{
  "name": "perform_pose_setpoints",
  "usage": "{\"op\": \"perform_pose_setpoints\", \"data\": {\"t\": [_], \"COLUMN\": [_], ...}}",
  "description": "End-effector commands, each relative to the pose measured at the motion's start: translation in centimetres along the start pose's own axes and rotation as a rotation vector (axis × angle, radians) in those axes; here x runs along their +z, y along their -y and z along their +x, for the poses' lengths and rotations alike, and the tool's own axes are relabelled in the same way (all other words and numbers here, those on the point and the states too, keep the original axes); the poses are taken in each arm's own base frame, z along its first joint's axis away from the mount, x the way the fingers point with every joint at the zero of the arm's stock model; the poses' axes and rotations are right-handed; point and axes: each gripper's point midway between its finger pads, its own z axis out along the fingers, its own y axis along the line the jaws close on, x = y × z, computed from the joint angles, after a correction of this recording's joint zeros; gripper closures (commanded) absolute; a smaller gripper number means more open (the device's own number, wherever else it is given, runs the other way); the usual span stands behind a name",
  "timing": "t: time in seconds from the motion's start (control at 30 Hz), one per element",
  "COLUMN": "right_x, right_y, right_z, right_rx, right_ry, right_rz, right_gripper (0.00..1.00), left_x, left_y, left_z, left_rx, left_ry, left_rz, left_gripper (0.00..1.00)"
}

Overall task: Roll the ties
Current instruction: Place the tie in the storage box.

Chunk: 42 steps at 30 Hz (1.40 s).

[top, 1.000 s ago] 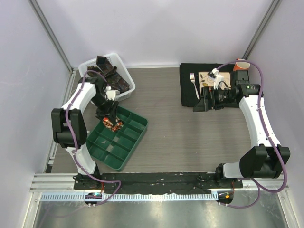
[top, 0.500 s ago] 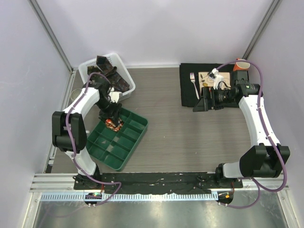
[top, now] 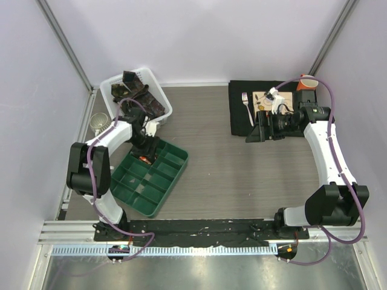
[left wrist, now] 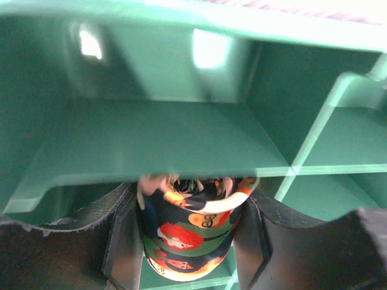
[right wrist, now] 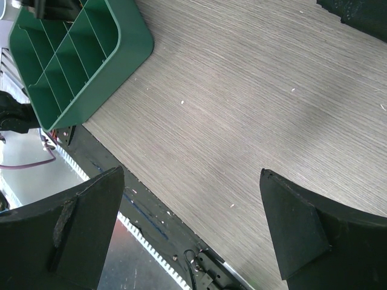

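We find left hand [left wrist: 184, 244] clamped on rolled floral tie [left wrist: 190, 220] within tray compartment [left wrist: 151, 139], preventing uncoiling; right hand [right wrist: 192, 226] stands apart.

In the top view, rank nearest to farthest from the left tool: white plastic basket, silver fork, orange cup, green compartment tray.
1. Green compartment tray, around the left tool.
2. White plastic basket, behind it, far left.
3. Silver fork, on the black mat, right.
4. Orange cup, far right corner.

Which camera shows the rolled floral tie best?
Left wrist: the rolled floral tie appears close-up, held in the left pincer over the green tray. Top external shows only an orange speck; right wrist, nothing.
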Motion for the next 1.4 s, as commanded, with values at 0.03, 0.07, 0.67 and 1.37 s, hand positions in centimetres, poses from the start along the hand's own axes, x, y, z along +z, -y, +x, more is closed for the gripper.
{"op": "perform_pose_setpoints", "data": {"t": [0.03,0.07,0.67,1.37], "right_x": [0.1,0.1,0.0,-0.3], "right_y": [0.2,0.2,0.2,-0.2], "right_z": [-0.2,-0.1,-0.5,-0.7], "right_rx": [-0.007,-0.006,-0.024,-0.037], "right_ry": [0.003,0.001,0.013,0.026], "right_rz": [0.006,0.006,0.006,-0.004], "right_gripper": [0.00,0.00,0.00,0.00], "left_x": [2.9,3.2,-1.0,-8.1], "left_y": [0.3,0.3,0.4,0.8], "left_z": [-0.6,-0.8,-1.9,-2.9], "left_rx": [0.019,0.023,0.048,0.130], "left_ry": [0.043,0.052,0.105,0.194], "left_rz": [-0.004,-0.008,-0.090,-0.153], "left_gripper": [0.96,0.94,0.29,0.25]}}
